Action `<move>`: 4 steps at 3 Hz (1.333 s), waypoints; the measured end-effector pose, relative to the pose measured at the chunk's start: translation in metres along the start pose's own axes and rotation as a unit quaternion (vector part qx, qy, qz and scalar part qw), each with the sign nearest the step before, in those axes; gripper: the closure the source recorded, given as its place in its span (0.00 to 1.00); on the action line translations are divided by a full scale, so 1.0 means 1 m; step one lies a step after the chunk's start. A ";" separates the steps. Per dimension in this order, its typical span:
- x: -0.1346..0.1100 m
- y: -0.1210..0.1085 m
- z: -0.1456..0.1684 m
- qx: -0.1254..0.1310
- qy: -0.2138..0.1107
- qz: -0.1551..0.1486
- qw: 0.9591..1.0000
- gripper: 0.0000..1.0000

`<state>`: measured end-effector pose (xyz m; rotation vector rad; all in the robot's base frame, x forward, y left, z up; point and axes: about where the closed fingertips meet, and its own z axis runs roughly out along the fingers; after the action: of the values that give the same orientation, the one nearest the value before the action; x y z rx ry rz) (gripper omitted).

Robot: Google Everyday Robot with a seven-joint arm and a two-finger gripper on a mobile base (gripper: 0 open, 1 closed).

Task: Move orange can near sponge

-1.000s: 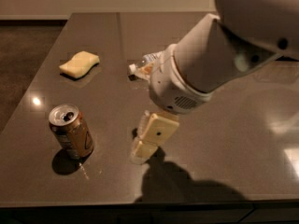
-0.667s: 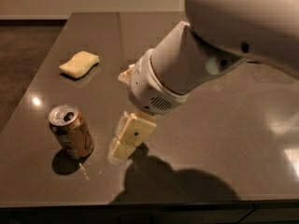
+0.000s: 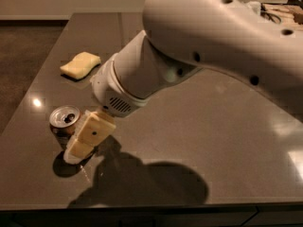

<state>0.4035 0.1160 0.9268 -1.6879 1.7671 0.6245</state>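
Observation:
The orange can [image 3: 63, 119] stands upright near the front left of the dark table [image 3: 222, 126], its silver top and pull-tab hole showing. My gripper [image 3: 79, 144] reaches down at the can's right side, right against it, and covers part of its side. The sponge [image 3: 80, 64], pale yellow with wavy edges, lies flat further back on the left, well apart from the can. My large white arm [image 3: 203, 41] fills the upper middle and right of the view.
The table's left edge runs close to the can and the sponge, and its front edge lies just below the can. Some dark clutter [image 3: 281, 11] sits at the far right back corner. The arm casts a wide shadow [image 3: 156, 183] on the front of the table.
My arm and gripper have swung left across the table, from the middle to right beside the can. The can and the sponge have not moved.

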 end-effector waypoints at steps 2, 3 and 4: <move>-0.012 -0.007 0.041 0.005 -0.029 0.000 1.000 0.00; -0.012 -0.006 0.051 -0.009 -0.035 -0.008 0.999 0.18; -0.015 -0.005 0.052 -0.026 -0.042 -0.012 0.999 0.41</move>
<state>0.4138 0.1628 0.9017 -1.6906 1.6814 0.7270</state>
